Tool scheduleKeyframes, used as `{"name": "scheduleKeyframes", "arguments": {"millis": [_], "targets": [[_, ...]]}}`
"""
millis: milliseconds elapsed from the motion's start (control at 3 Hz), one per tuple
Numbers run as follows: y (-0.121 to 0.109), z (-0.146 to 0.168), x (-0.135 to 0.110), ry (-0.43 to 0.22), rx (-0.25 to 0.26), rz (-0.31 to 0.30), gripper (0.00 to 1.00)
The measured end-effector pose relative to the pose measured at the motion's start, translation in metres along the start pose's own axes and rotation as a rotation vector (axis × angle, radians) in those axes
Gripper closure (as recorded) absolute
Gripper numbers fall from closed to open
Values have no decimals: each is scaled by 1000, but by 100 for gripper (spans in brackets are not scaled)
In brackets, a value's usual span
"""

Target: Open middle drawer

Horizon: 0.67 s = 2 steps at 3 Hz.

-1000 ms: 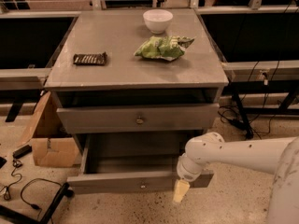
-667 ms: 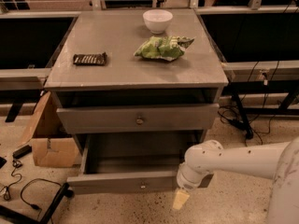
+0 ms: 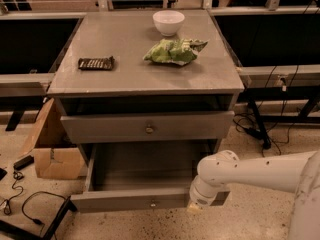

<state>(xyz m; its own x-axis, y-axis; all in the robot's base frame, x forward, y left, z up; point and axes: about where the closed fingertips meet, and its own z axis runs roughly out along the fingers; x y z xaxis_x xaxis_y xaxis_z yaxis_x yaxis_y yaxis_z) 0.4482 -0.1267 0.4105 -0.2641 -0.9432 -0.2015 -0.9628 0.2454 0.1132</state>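
Camera view: pincer (image 3: 194, 207) at middle drawer (image 3: 125, 202)

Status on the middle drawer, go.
Gripper low by the wide grey middle drawer with small brass knob, at its front's right end. Drawer stands well open. Nothing seen blocking it.

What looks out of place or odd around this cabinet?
The middle drawer stands pulled far out, the tool at its front's right end. A crumpled green bag lies on the cabinet top. Nothing looks spilled.

One bowl (image 3: 168, 22), one green bag (image 3: 174, 51), one bar (image 3: 96, 63), two drawers (image 3: 100, 129), one set of jaws by lower drawer (image 3: 120, 202).
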Motion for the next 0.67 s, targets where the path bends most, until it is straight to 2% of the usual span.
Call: {"name": "scheduleKeyframes", "arguments": {"millis": [333, 667], "targets": [[0, -2, -1, 0, -1, 1, 89], [4, -6, -1, 0, -13, 0, 100]]}}
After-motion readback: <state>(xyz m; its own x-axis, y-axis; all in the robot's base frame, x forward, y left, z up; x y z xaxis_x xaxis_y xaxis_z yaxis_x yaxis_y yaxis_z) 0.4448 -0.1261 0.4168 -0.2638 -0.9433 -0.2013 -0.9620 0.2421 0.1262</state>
